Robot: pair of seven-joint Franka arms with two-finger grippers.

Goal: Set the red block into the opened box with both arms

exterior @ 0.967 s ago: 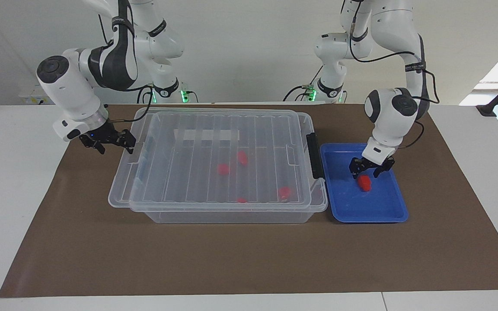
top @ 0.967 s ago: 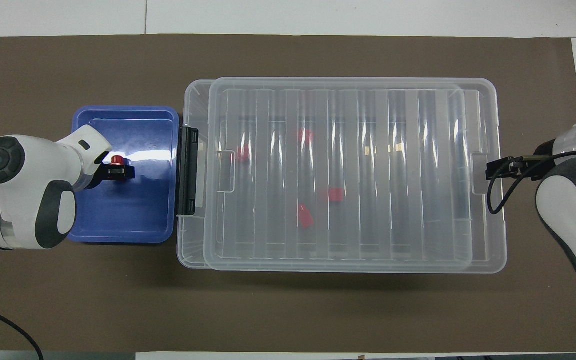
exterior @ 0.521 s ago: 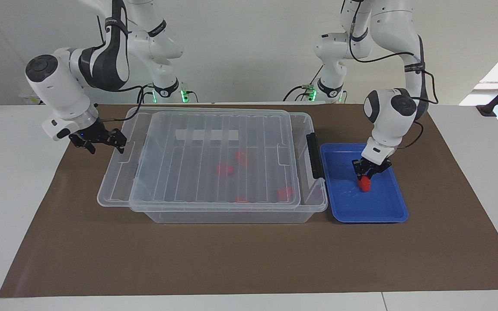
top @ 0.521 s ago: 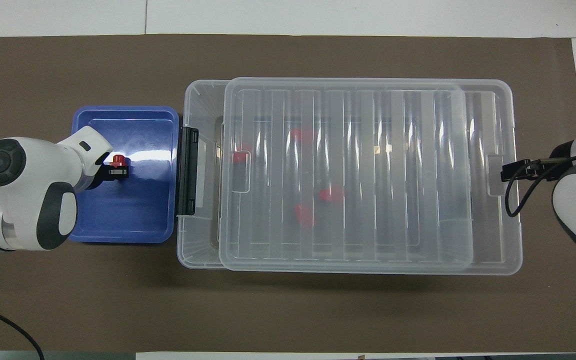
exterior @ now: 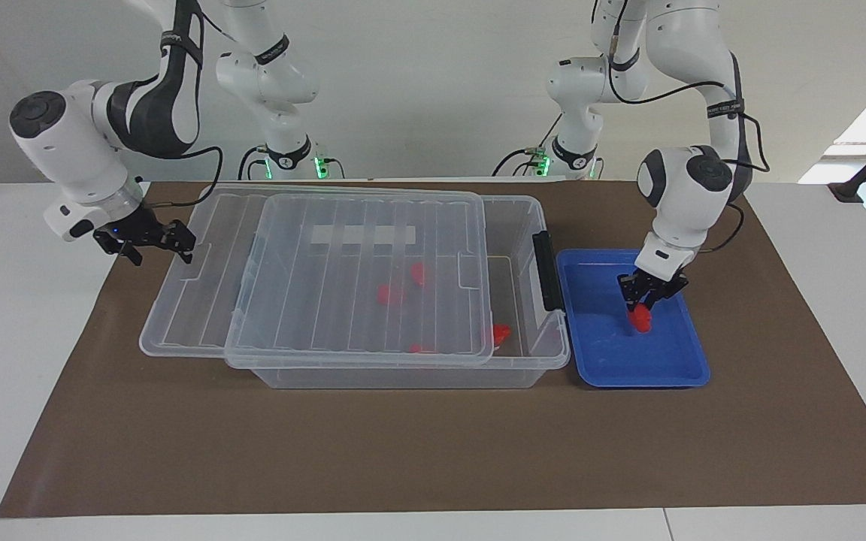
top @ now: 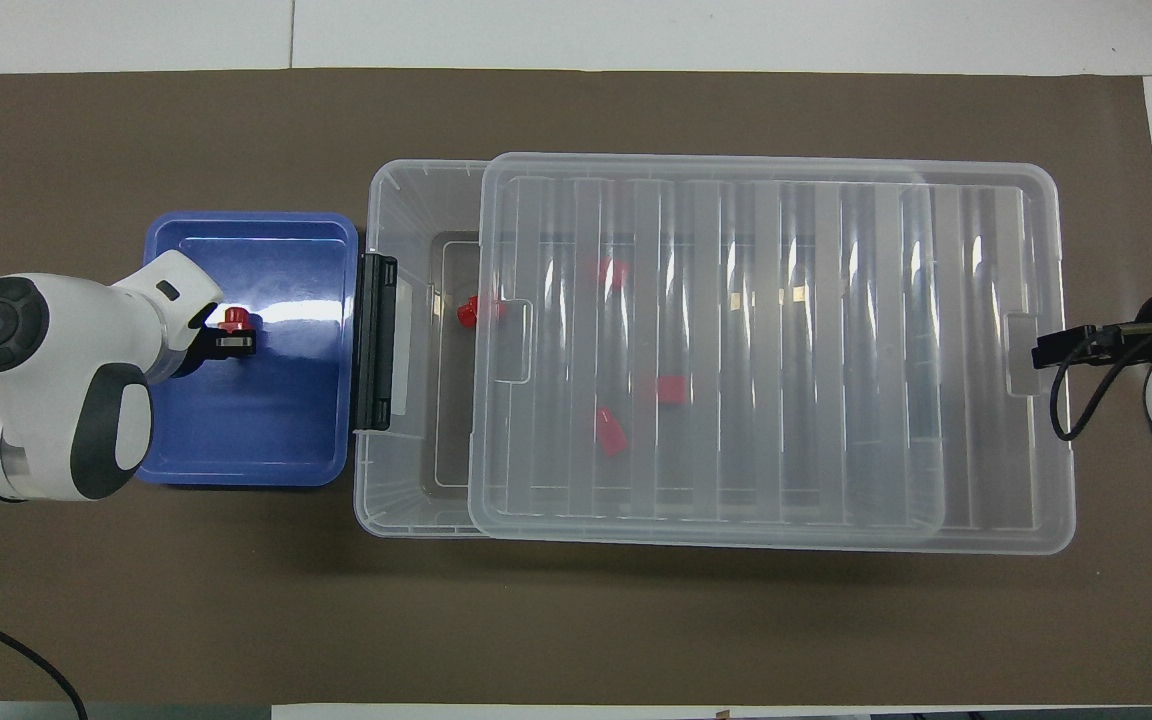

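My left gripper (exterior: pixel 640 306) (top: pixel 236 335) is low in the blue tray (exterior: pixel 666 370) (top: pixel 266 440), shut on a small red block (exterior: pixel 640 320) (top: pixel 232 319). The clear box (exterior: pixel 534 225) (top: pixel 396 200) stands beside the tray. Its ribbed lid (exterior: pixel 358 278) (top: pixel 766 350) lies shifted toward the right arm's end, leaving a strip of the box uncovered at the tray end. My right gripper (exterior: pixel 160 254) (top: pixel 1044 351) is open, with one finger hooked at the lid's end tab. Several red blocks lie inside the box, one (exterior: pixel 499 333) (top: pixel 468 312) in the uncovered strip.
A black latch (exterior: pixel 549 270) (top: pixel 378 340) hangs on the box's end wall next to the tray. Everything rests on a brown mat (exterior: pixel 433 451) (top: pixel 576 620) over the white table. The lid overhangs the box at the right arm's end.
My left gripper has closed on the red block in the tray. My right gripper has drawn the lid toward the right arm's end, uncovering a strip of the box.
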